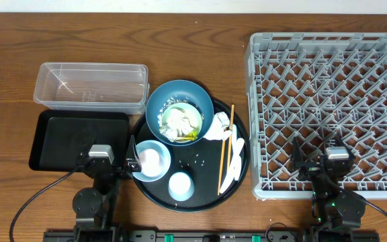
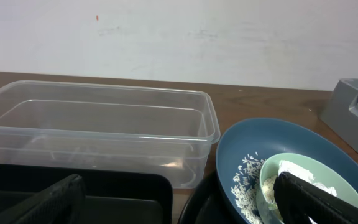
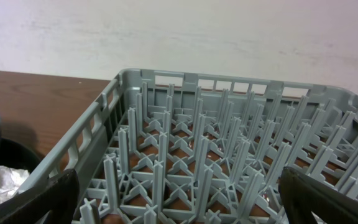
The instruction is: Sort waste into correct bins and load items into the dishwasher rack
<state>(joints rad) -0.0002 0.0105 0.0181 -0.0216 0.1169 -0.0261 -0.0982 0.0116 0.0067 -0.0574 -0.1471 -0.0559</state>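
Both arms are raised at the near edge of the wooden surface (image 1: 200, 27) with nothing held: the left gripper (image 2: 176, 186) has its fingers (image 2: 55, 199) wide apart over the shallow black rectangular tray (image 1: 59, 138), and the right gripper (image 3: 184, 199) has its fingers spread over the near side of the large grey pegged plastic dishwasher rack (image 1: 328, 50). The waste sits on the big round black tray (image 1: 240, 178) between them. One crumpled white paper napkin (image 2: 300, 171) lies in a pale green inner bowl (image 2: 291, 158) nested in the large dark-blue bowl (image 1: 163, 101). Another napkin (image 1: 219, 124) lies just beside that bowl's rim. Loose white rice grains (image 2: 244, 186) cling to the blue wall. The napkins look light and soft and should crush under a pinch, so the highest fold is probably the best hold. The grains are too small to pinch, and tipping the bowl over the clear rectangular plastic tub (image 1: 91, 87) seems likelier. The bowl looks stiff, smooth and possibly slippery, so a grip across its rim seems wise.
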